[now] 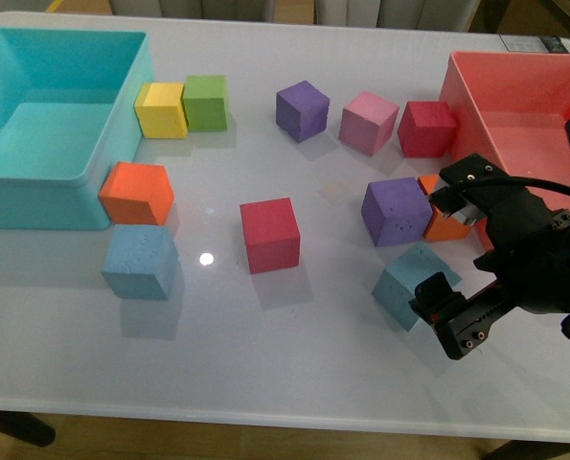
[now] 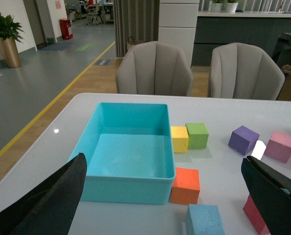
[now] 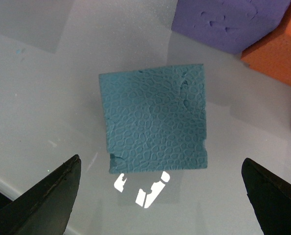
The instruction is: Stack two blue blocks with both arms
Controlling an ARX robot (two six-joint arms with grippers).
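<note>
One light blue block (image 1: 139, 262) sits at the left front of the white table, just in front of an orange cube (image 1: 137, 193). The other blue block (image 1: 407, 281) lies at the right front, turned at an angle. My right gripper (image 1: 444, 247) hangs open right beside and over it. In the right wrist view that block (image 3: 155, 125) fills the middle, just ahead of the open right gripper (image 3: 160, 196), untouched. The left arm is outside the front view. In the left wrist view my left gripper (image 2: 162, 205) is open and empty, high above the table, with the left blue block (image 2: 204, 220) below it.
A large teal bin (image 1: 112, 144) stands at the back left and a pink-red bin (image 1: 467, 96) at the right. A purple cube (image 1: 397, 211) and an orange cube (image 1: 444, 225) crowd the right blue block. A red cube (image 1: 269, 235) sits mid-table; yellow, green, purple, pink and dark red cubes line the back.
</note>
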